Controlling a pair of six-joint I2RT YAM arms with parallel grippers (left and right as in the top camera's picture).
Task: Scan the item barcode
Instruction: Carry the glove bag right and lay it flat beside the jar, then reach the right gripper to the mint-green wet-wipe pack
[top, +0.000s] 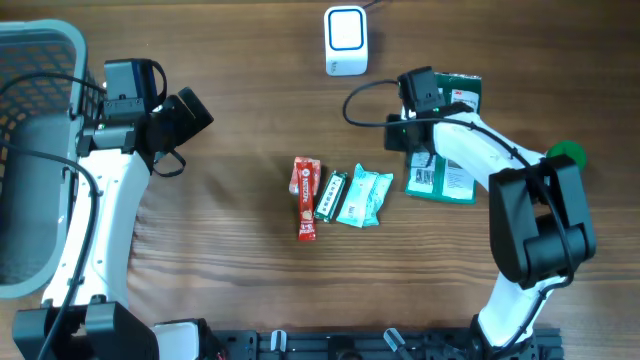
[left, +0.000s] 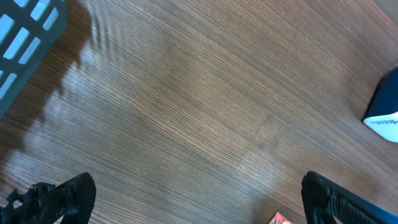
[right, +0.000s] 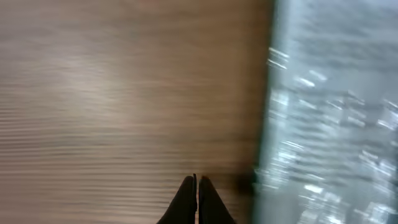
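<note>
- Sitting at the far left edge, the grey basket (top: 40, 60) is probably where scanned goods are meant to end up
- Left gripper (left: 198, 202) hangs over the bare table (left: 186, 93) beside the basket, jaws spread wide with nothing between them; it looks parked out of the way, ready to receive
- Four small items lie in a loose row mid-table, apart from both arms: a red stick on top of a pink packet (top: 305, 195), a dark green stick (top: 329, 195) and a mint packet (top: 364, 197)
- White scanner (top: 346, 40) stands at the table's far edge, with no item near it, so nothing is being scanned yet
- Right gripper (right: 197, 190) is pinched fully together on nothing, its tips low over the wood just beside the edge of the large green pouch (top: 445, 183) — probably the item to scan, lying flat under the right arm with a white label facing up
- Closed tips there suggest a nudge or a slide under the edge — the pouch seems too flat to pinch from above
</note>
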